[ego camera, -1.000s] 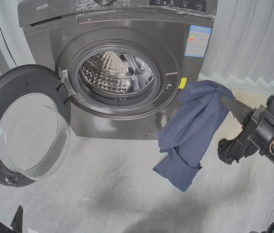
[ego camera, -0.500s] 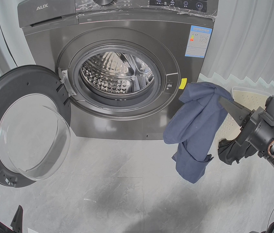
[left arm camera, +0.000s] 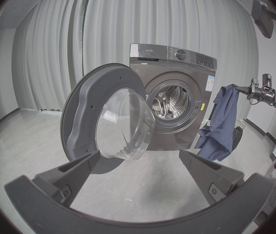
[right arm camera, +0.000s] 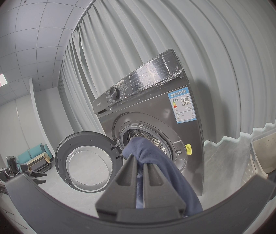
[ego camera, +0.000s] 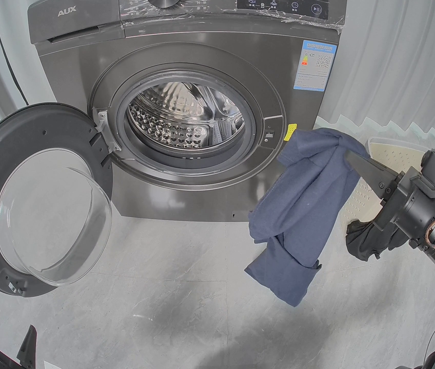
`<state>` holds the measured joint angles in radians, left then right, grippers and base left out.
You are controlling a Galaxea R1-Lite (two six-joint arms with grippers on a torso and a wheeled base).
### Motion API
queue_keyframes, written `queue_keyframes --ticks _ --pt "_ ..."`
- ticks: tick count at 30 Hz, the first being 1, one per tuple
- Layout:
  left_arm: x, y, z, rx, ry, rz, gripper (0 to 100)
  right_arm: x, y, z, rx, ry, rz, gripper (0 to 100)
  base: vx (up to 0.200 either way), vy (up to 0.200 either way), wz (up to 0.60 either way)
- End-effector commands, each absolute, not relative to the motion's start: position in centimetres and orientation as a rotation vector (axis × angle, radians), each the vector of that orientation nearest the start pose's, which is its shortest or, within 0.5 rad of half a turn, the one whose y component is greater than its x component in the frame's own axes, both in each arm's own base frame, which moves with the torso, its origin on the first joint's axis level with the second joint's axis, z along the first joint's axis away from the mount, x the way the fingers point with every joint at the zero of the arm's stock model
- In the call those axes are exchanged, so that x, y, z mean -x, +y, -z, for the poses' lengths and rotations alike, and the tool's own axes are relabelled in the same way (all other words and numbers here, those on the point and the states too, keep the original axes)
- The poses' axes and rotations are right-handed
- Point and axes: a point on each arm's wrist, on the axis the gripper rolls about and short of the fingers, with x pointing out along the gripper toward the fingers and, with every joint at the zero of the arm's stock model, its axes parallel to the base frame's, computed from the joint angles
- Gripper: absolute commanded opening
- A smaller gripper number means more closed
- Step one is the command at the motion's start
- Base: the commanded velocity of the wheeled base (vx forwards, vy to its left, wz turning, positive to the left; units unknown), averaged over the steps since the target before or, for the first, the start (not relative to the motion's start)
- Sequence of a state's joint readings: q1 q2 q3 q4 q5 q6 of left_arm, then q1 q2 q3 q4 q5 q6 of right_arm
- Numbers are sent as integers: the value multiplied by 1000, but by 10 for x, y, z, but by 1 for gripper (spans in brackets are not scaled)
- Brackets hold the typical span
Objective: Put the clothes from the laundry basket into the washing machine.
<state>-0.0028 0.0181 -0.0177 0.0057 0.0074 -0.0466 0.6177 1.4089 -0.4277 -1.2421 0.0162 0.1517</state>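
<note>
My right pincer [ego camera: 352, 156] is clamping its two fingers tight on the bunched top of the blue garment [ego camera: 304, 206], holding it in the air off the right front corner of the washing machine [ego camera: 74, 73], about level with the lower half of its port. Over the last second the pincer is hardly shifting at all, while the cloth below it is swinging: the hem is drifting away from the machine's front and then back toward it, so I am judging the load as still unsettled and the carry toward the drum [ego camera: 184, 116] as barely begun. The hem is hanging well below the port's lower lip, so it is likely needing a lift before going in, or it may be catching on the ring. Beyond that same corner the laundry basket [ego camera: 397, 155] is standing, a dark garment [ego camera: 371, 239] drooping over its rim. The door [ego camera: 38, 196] is standing wide open off the machine's left side, leaving bare floor in front. My left pincer [ego camera: 7, 334] is waiting with fingers spread, well out in front of the door.
</note>
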Motion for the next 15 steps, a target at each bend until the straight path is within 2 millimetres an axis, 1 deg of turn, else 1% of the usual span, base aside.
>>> queue_keyframes --ticks 1,10,15 --pt "22 0 -76 47 11 -5 100 -172 123 -219 -223 -204 -648 0 0 0 0" --pt "23 0 -76 48 8 -6 100 -172 122 -220 -220 -211 -625 0 0 0 0" --pt "23 0 -76 44 8 -6 100 -173 120 -221 -226 -216 -576 0 0 0 0"
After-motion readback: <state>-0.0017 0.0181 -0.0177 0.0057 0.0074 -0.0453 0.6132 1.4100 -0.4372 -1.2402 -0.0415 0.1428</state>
